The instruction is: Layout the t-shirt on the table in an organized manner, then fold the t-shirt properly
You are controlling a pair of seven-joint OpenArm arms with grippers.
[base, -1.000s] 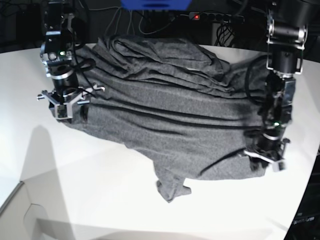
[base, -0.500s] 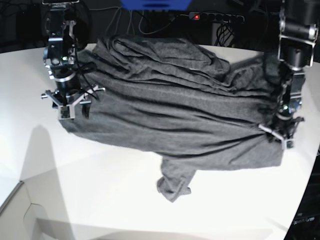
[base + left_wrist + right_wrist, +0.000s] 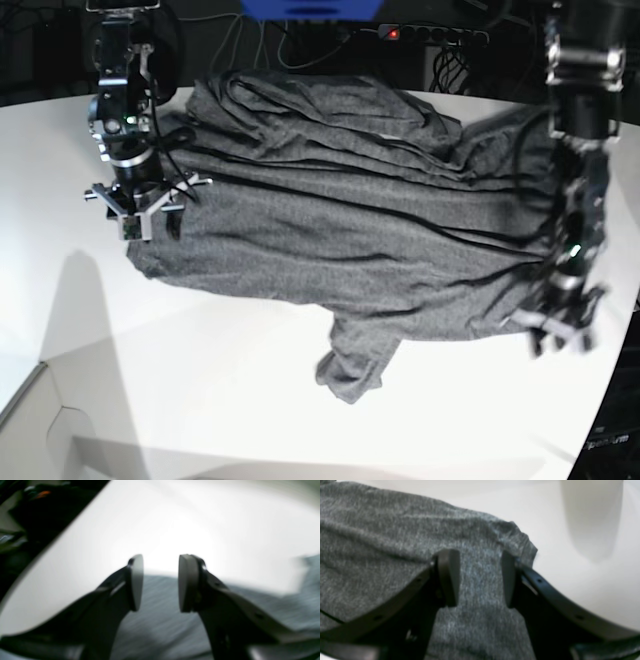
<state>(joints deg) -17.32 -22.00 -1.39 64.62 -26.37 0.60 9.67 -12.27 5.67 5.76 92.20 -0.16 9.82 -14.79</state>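
The dark grey t-shirt (image 3: 350, 210) lies spread and wrinkled across the white table (image 3: 200, 380), with a bunched sleeve hanging toward the front. My right gripper (image 3: 135, 220) hovers over the shirt's left corner. In the right wrist view the right gripper (image 3: 478, 578) stands open, with the shirt's (image 3: 382, 542) hem corner lying under the gap. My left gripper (image 3: 555, 335) is at the shirt's right front corner. In the left wrist view the left gripper (image 3: 158, 582) is open, nothing between the pads, blurred fabric (image 3: 155, 630) below and bare table (image 3: 175, 517) beyond.
The table's curved edge runs close to my left arm on the right (image 3: 615, 380), with dark floor past it. A power strip (image 3: 420, 35) and cables lie behind the table. A lower white ledge (image 3: 40, 420) sits at the front left.
My left arm swung back and then forward along the right edge, and the shirt's right front corner now lies further out and flatter. The right arm barely moved.
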